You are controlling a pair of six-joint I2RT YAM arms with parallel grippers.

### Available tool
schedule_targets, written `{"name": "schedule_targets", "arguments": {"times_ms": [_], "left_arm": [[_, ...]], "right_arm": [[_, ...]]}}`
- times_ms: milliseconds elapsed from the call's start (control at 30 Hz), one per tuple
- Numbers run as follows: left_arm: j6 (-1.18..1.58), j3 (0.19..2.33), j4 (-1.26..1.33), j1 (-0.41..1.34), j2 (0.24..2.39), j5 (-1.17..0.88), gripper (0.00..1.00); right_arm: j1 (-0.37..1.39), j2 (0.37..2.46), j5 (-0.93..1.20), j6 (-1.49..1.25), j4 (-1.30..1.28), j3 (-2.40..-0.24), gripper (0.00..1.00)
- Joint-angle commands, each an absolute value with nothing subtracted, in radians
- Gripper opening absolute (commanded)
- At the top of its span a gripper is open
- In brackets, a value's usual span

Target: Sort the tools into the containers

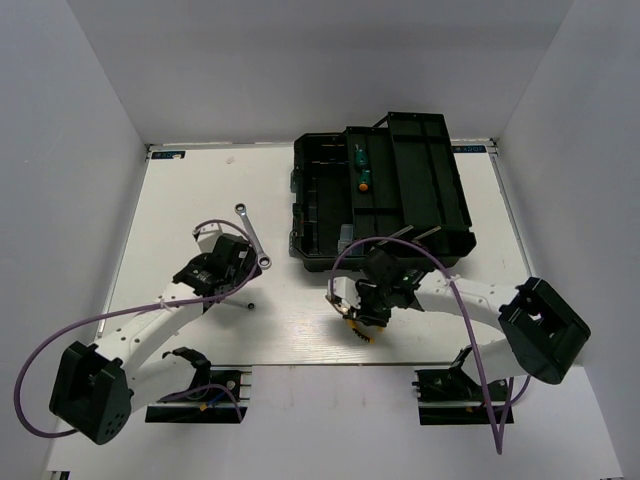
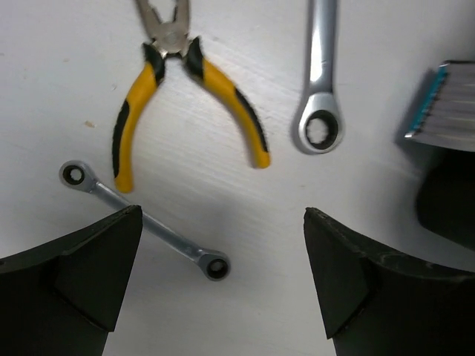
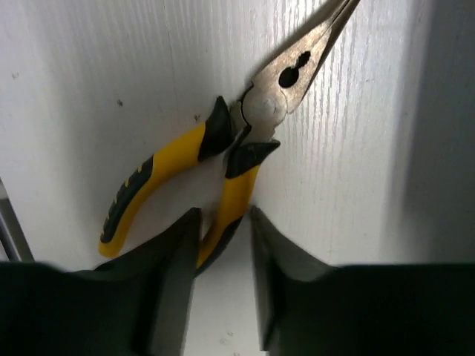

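Two screwdrivers [image 1: 356, 157] are in the toolbox [image 1: 452, 200]; the right gripper [image 3: 223, 248] pinches long-nose pliers [image 3: 249, 119], and the left gripper [image 2: 221, 237] is spread above the wrenches [image 2: 319, 89] and other pliers [image 2: 223, 83].

The blunt-nosed pliers [image 2: 226, 95] and needle-nose pliers [image 3: 260, 111] have yellow handles with black patches and grey steel heads. The long wrench [image 2: 321, 67] and short wrench [image 2: 167, 236] are silver. The toolbox [image 1: 420, 190] is black, its screwdrivers [image 1: 354, 157] green-handled; the desk [image 1: 200, 190] white.

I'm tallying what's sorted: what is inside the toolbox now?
Two green-handled screwdrivers lie in one middle compartment of the toolbox. A clear, greyish plastic item also shows in the toolbox. The right arm covers part of its near edge, so that spot cannot be checked.
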State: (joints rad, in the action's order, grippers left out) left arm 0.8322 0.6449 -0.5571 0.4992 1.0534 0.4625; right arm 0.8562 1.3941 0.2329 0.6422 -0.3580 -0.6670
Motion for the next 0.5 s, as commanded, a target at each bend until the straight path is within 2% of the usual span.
{"name": "schedule_targets", "arguments": {"times_ms": [0, 67, 100, 167, 333, 467], "left_arm": [[0.857, 0.592, -0.538, 0.457, 1.052, 0.436, 1.00], [0.857, 0.574, -0.517, 0.442, 1.061, 0.423, 1.00], [0.868, 0.559, -0.517, 0.428, 1.062, 0.414, 1.00], [0.868, 0.548, -0.497, 0.414, 1.074, 0.414, 1.00], [0.868, 0.592, -0.476, 0.376, 1.152, 0.443, 0.99], [0.848, 0.667, -0.485, 0.351, 1.212, 0.485, 0.99]], "right_arm": [[0.883, 1.419, 0.186, 0.652, -0.330, -0.637, 0.36], [0.888, 1.428, 0.193, 0.652, -0.336, -0.637, 0.26], [0.894, 1.431, 0.196, 0.656, -0.350, -0.641, 0.13], [0.897, 1.431, 0.210, 0.653, -0.388, -0.663, 0.00], [0.902, 1.404, 0.284, 0.664, -0.532, -0.753, 0.00], [0.903, 1.373, 0.343, 0.695, -0.623, -0.908, 0.00]]}}
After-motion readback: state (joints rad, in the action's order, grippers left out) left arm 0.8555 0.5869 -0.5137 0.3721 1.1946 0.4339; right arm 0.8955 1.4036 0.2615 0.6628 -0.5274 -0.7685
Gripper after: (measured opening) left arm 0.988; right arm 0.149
